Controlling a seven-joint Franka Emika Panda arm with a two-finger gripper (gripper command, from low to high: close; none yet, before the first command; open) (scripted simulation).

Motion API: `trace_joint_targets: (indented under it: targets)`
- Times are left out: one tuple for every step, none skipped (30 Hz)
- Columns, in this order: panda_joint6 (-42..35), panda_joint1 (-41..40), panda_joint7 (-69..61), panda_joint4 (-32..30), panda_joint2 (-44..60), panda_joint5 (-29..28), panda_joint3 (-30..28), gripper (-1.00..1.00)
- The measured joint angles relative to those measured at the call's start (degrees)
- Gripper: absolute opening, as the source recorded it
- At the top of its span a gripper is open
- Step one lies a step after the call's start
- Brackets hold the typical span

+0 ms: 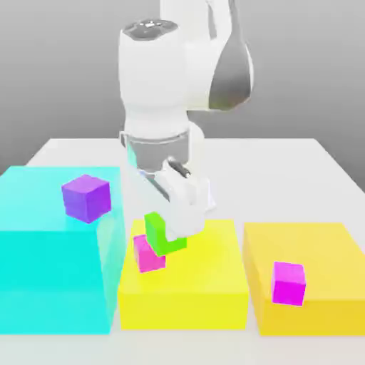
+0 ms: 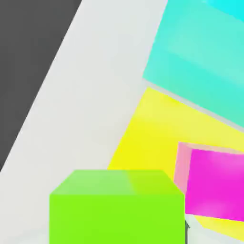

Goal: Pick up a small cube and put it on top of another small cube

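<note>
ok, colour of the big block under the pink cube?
Yellow block; clearest in the exterior view.

A pale white counter [image 1: 306,153] stands before a plain grey backdrop [image 1: 57,64] that darkens toward the counter, lit softly and evenly, while the hand view shows dark grey floor [image 2: 28,57] beyond the counter's edge.

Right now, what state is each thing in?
End effector: shut on the green cube.
Green cube: held, tilted, above the yellow block.
Hot-pink cube: on the yellow block, nothing stacked yet.
Purple cube: on the cyan block.
Magenta cube: on the orange block.
</note>
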Motion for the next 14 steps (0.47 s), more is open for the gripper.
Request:
trace_joint_targets:
  targets:
    - [-0.6, -0.9, 3.1, -0.9, -1.5, -0.1, 0.4, -1.00]
    - [-1.3, -1.9, 6.2, -1.7, -2.9, -0.2, 0.8, -1.00]
    - [-1.9, -2.9, 9.3, -2.6, -4.4, -0.2, 1.3, -1.00]
    - [-2.5, -3.9, 12.4, -3.5, -5.8, -0.3, 1.7, -1.00]
    - [-3.1, -4.9, 15.6, -4.4, -7.3, -0.3, 2.1, -1.00]
    - [-2.6, -5.5, 17.5, -5.2, -7.4, -0.5, 2.4, -1.00]
    - [-1.1, -6.0, 18.5, -5.8, -6.6, -0.6, 2.7, -1.00]
    - [0.8, -6.2, 19.1, -6.4, -5.2, -0.7, 2.8, -1.00]
    - [3.0, -6.3, 19.4, -7.0, -3.7, -0.8, 2.9, -1.00]
    - [5.2, -6.4, 19.6, -7.5, -2.0, -0.8, 3.1, -1.00]
    - [7.5, -6.4, 19.7, -8.1, -0.2, -0.8, 3.1, -1.00]
    - [9.1, -6.4, 19.7, -8.5, 1.0, -0.8, 3.2, 1.00]
    - [9.1, -6.4, 19.7, -8.5, 1.0, -0.8, 3.2, 1.00]
    - [9.1, -6.4, 19.7, -8.5, 1.0, -0.8, 3.2, 1.00]
